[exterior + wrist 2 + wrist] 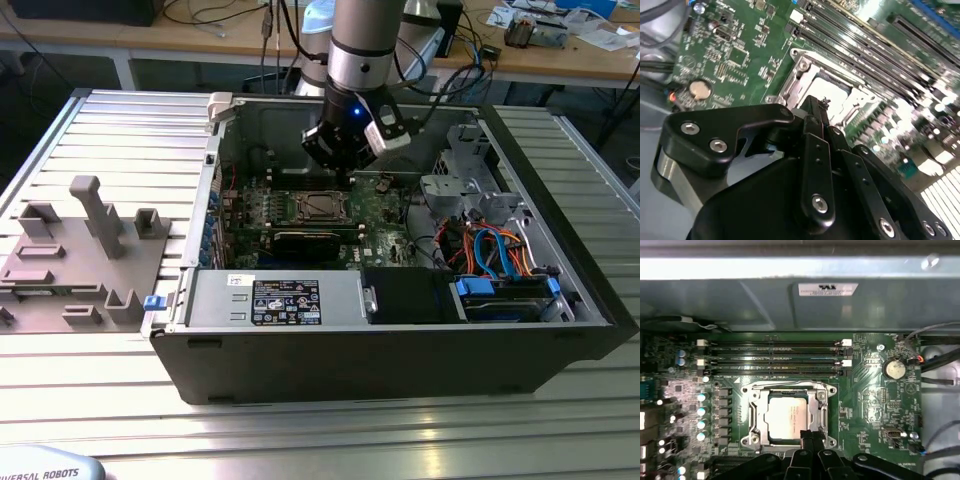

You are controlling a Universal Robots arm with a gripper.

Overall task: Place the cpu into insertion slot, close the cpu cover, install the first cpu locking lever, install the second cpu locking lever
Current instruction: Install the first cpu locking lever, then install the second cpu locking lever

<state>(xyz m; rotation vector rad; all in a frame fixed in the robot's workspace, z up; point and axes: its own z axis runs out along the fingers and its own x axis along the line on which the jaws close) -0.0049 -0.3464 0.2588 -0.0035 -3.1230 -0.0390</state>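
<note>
In the exterior view, going from its left, a grey fixture lies on the ribbed metal desk, just beside the open computer case. Inside the case lies the green board, and the arm reaches down over it from above.

In the first wrist view the cpu sits silvery side up in the slot, with the cover closed down around it as a metal frame. The gripper stands at the frame's edge, its fingers drawn together into one narrow tip with nothing between them. A coin cell sits further along, near loose cables.
</note>
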